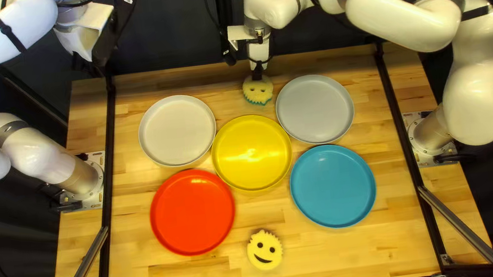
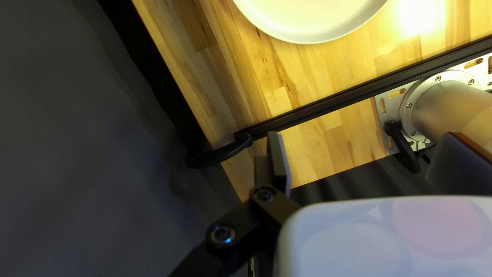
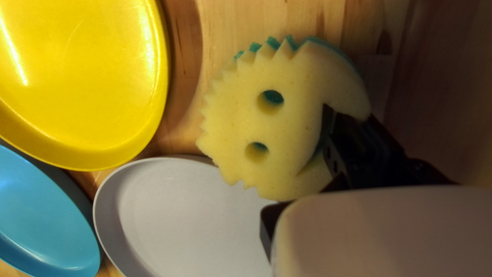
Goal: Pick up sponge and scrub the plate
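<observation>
In the top left view, my right gripper (image 1: 259,73) points down near the table's far edge, holding a yellow smiley sponge (image 1: 258,91) with a green underside. From the right wrist view, that gripper (image 3: 335,141) is shut on the sponge (image 3: 287,118) at its mouth end; one finger is largely hidden. The sponge is beside the yellow plate (image 3: 82,82) and grey plate (image 3: 189,215); whether it touches the table is unclear. My left gripper (image 1: 102,53) hangs beyond the far left corner. In the left wrist view, this gripper (image 2: 364,149) stands open, holding nothing.
A second smiley sponge (image 1: 264,250) lies near the front edge. Around the yellow plate (image 1: 252,153) are a white plate (image 1: 177,130), grey plate (image 1: 315,109), red plate (image 1: 192,212) and blue plate (image 1: 333,186). A black rail (image 1: 110,166) runs along the left side.
</observation>
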